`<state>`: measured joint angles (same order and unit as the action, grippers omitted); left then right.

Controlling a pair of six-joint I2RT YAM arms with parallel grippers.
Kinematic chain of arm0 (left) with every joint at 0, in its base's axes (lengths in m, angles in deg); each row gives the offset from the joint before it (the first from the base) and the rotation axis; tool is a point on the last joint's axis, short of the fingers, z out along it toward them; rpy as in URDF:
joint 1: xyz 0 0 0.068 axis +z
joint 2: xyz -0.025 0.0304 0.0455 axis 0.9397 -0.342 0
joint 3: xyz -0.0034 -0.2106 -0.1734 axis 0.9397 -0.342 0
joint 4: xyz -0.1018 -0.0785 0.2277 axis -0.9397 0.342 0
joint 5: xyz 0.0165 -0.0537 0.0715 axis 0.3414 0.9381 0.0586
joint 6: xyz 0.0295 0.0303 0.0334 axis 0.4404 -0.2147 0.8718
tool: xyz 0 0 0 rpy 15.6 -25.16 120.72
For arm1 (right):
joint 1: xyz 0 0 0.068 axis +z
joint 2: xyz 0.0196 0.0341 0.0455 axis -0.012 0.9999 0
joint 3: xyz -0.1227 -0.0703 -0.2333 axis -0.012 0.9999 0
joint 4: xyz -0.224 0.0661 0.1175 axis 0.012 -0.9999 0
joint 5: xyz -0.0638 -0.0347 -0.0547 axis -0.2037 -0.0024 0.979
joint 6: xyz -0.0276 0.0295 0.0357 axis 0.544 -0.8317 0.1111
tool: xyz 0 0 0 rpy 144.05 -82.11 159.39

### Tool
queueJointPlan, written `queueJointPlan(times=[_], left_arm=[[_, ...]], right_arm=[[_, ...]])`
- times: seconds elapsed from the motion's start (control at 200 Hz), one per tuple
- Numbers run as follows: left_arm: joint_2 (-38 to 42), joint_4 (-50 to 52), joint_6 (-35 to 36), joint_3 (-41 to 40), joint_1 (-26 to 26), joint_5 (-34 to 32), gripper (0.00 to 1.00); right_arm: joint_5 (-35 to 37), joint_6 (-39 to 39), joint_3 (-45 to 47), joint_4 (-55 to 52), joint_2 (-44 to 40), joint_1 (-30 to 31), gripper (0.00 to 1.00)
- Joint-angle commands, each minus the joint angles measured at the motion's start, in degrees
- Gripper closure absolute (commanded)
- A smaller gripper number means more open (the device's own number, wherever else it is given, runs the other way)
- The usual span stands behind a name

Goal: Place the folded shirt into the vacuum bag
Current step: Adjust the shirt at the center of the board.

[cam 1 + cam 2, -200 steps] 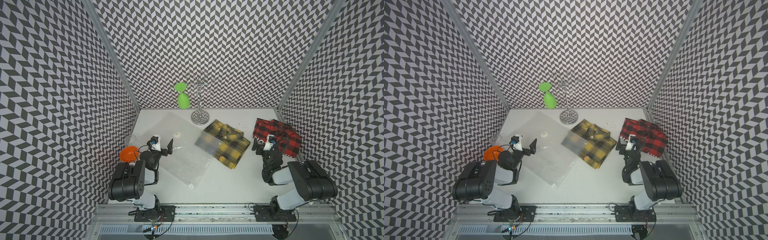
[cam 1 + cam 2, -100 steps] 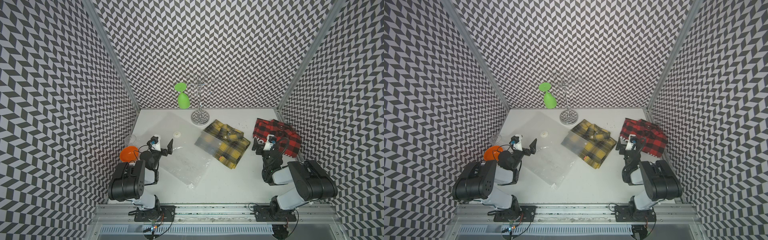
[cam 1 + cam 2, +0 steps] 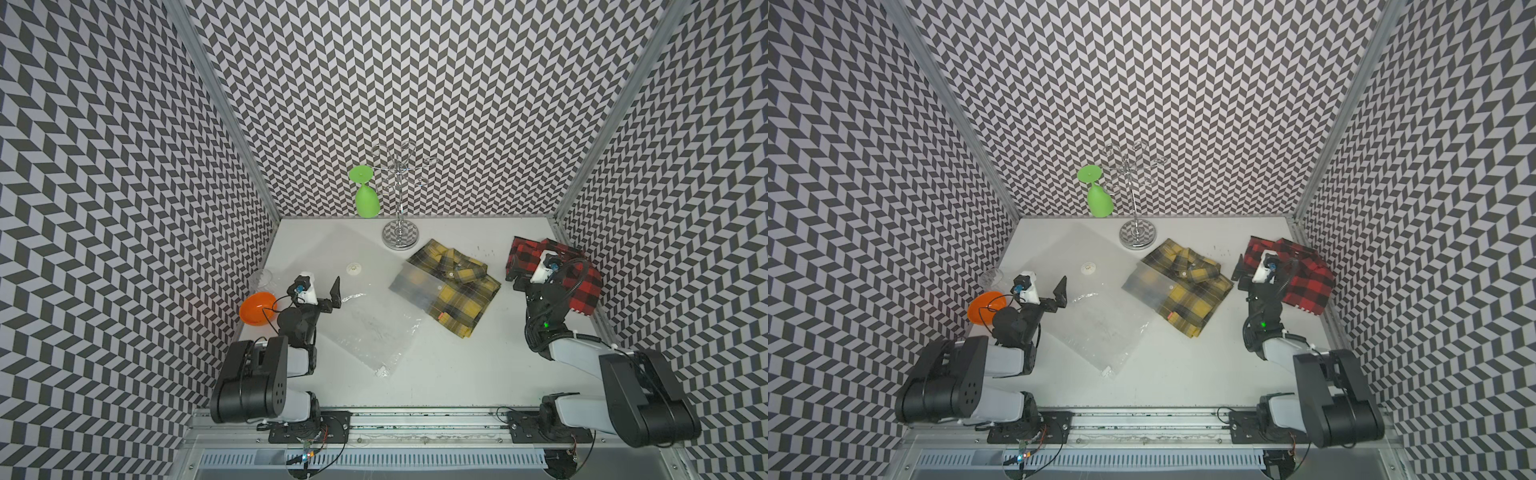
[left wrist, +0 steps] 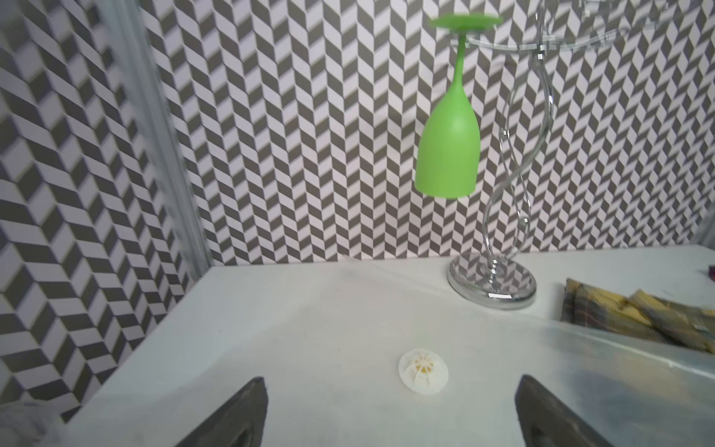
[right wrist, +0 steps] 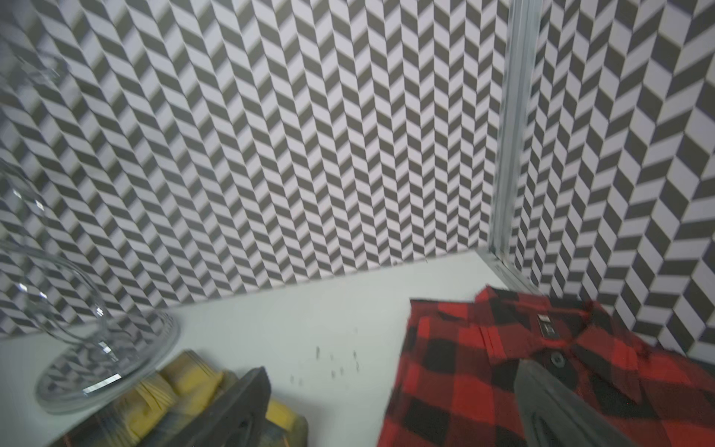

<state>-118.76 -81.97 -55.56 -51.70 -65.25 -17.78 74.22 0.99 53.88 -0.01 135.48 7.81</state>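
The vacuum bag (image 3: 365, 316) (image 3: 1096, 320) lies flat and clear on the white table (image 3: 457, 365), its round white valve (image 3: 354, 268) (image 4: 423, 371) facing up. A folded yellow plaid shirt (image 3: 461, 282) (image 3: 1192, 282) rests mid-table; the bag's frosted edge covers its left corner, and I cannot tell whether that corner is inside the bag. A folded red plaid shirt (image 3: 582, 282) (image 5: 464, 367) sits at the right wall. My left gripper (image 3: 322, 287) (image 4: 390, 418) hovers open over the bag, just short of the valve. My right gripper (image 3: 534, 268) (image 5: 394, 406) stands open and empty at the red shirt's left edge.
A chrome rack (image 3: 400, 239) stands at the back with a green wine glass (image 3: 366, 203) hanging upside down from it. An orange bowl (image 3: 257, 308) and a clear cup (image 3: 262, 279) sit by the left wall. Patterned walls close in three sides.
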Motion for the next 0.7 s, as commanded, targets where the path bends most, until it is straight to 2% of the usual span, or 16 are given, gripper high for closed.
queueJointPlan(times=[0.0, 0.07, 0.145, 0.245, 0.335, 0.406, 0.426, 0.471, 0.561, 0.611, 0.696], left_arm=[[8.75, 11.31, -4.39, 1.22, -3.13, -14.18, 0.00], [13.70, 18.62, -14.20, 2.80, -4.93, -21.42, 0.00], [16.99, 22.11, -19.67, 4.47, -6.54, -21.31, 0.00], [20.40, 32.82, -20.11, 10.23, -9.62, -20.27, 0.00], [21.60, 44.78, -23.12, 17.12, -9.65, -17.34, 0.00], [21.05, 52.36, -27.76, 21.81, -9.01, -14.98, 0.00], [20.81, 53.29, -29.03, 22.74, -8.62, -13.91, 0.00], [20.05, 54.30, -32.49, 23.68, -8.00, -12.12, 0.00], [18.86, 57.01, -41.04, 24.66, -5.05, -7.83, 0.00], [18.16, 54.13, -40.42, 24.64, -3.73, -1.79, 0.01], [17.08, 54.00, -37.80, 26.73, -4.94, 1.65, 0.08]], right_arm=[[6.21, -4.65, -1.99, -9.23, -2.82, 4.52, 0.01], [9.76, -5.70, -4.16, -13.36, -4.60, 9.26, 0.01], [11.67, -6.53, -7.21, -17.59, -6.08, 13.51, 0.01], [3.58, -16.15, -11.06, -23.87, -8.58, 14.14, 0.01], [-0.48, -28.81, -10.68, -25.67, -10.43, 13.04, 0.01], [-14.57, -31.94, -8.88, -22.18, -12.00, 8.82, 0.01], [-16.59, -33.23, -8.16, -20.88, -12.24, 8.05, 0.00], [-18.04, -34.35, -8.41, -20.37, -12.04, 7.61, 0.06], [-21.50, -31.45, -15.60, -30.77, -8.44, 7.79, 0.10], [-23.29, -30.64, -20.38, -39.20, -5.83, 7.99, 0.11], [-25.25, -29.38, -26.25, -50.38, -1.33, 8.45, 0.11]])
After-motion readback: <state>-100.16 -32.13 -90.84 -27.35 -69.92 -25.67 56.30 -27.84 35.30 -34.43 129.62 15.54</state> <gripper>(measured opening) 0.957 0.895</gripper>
